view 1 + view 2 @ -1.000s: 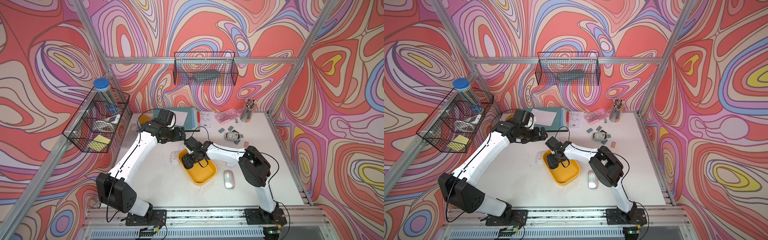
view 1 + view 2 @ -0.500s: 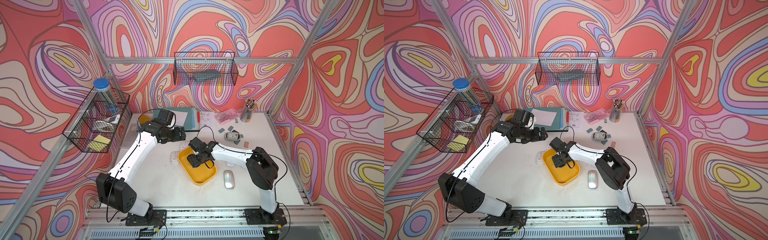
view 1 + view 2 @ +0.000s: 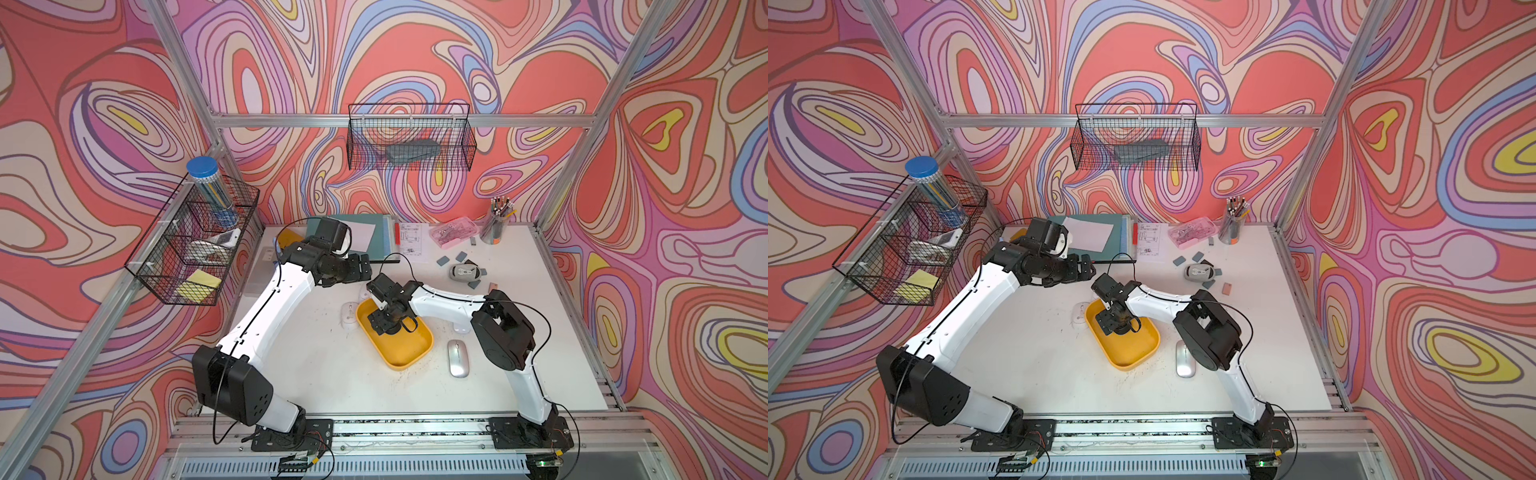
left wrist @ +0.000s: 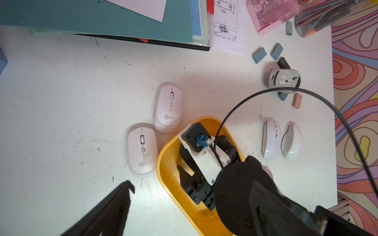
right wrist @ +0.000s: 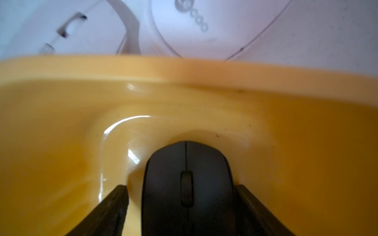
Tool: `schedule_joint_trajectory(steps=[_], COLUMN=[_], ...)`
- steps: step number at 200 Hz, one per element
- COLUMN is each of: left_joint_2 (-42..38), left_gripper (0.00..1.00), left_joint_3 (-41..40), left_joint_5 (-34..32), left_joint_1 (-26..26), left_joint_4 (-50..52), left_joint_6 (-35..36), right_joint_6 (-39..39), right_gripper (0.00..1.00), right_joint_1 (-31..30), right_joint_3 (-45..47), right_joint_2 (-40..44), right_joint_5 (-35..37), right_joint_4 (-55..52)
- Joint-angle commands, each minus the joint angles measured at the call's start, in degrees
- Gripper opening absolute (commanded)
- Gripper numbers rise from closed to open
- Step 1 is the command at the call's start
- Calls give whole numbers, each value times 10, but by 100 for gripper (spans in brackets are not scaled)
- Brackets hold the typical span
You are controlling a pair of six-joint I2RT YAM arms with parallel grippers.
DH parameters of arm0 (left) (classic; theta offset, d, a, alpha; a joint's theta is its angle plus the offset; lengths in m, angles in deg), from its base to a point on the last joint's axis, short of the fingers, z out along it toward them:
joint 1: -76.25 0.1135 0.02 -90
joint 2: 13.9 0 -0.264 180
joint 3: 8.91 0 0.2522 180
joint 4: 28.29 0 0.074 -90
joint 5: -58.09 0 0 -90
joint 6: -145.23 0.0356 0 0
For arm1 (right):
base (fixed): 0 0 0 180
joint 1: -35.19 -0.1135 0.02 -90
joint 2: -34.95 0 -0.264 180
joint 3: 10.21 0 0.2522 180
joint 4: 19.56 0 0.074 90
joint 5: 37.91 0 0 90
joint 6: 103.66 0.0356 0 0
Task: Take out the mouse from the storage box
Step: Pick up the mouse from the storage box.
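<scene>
Position: small black plastic computer mouse (image 5: 187, 163) lies at far-left end of shallow yellow plastic storage box (image 3: 409, 353) | right gripper (image 5: 182, 190) straddles it, jaws parted, not yet clamped | left gripper (image 3: 363, 268) wide, empty | handling: looks light, rigid, slick-shelled, so pinch mid-flanks.

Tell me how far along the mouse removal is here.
Done: the right gripper is down inside the storage box, open jaws straddling the black mouse. In hand: the grasp, not yet closed. Remaining: close, lift the mouse out, set it on the table.
</scene>
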Motion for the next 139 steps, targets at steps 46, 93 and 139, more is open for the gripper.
schedule_joint_trajectory(steps=[46,93,139], left_joint_2=[-5,-4,-5], left_gripper=[94,94,94], left_joint_3=[-4,-5,-4], left_joint_5=[2,-1,-2], left_joint_1=[4,3,4], left_joint_4=[-3,-3,-3], left_joint_6=[8,8,8], right_joint_6=[9,22,53], right_gripper=[68,55,53], right_joint_1=[3,3,2], right_joint_3=[26,33,55], right_joint_2=[-1,25,126], right_joint_5=[8,26,42], right_joint_4=[-54,-48,-19])
